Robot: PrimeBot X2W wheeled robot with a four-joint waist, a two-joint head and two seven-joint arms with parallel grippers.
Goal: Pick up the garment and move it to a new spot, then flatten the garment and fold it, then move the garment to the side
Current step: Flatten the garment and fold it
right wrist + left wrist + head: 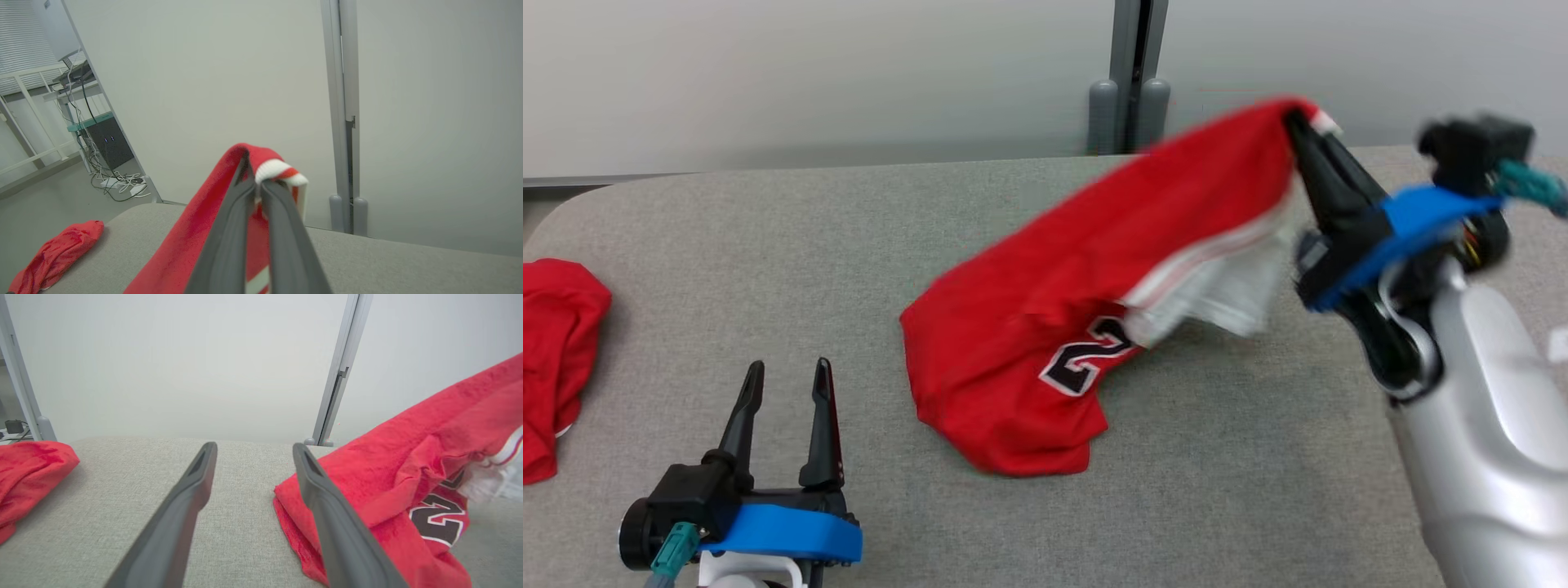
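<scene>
Head view showed the right tool (1297,124) clamped on the white-trimmed edge of the red garment (1029,327), holding that end above the grey bench (768,245) while its numbered end lay there. The left tool (790,371) stood apart, empty, between it and another red cloth (556,343).

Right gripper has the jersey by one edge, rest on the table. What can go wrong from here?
1. The right gripper pinches only the trimmed edge of the jersey; it may slip out under drag.
2. The bunched lower part may crumple further across the table, making flattening harder.
3. Moved left, it could tangle with the other red garment.
</scene>
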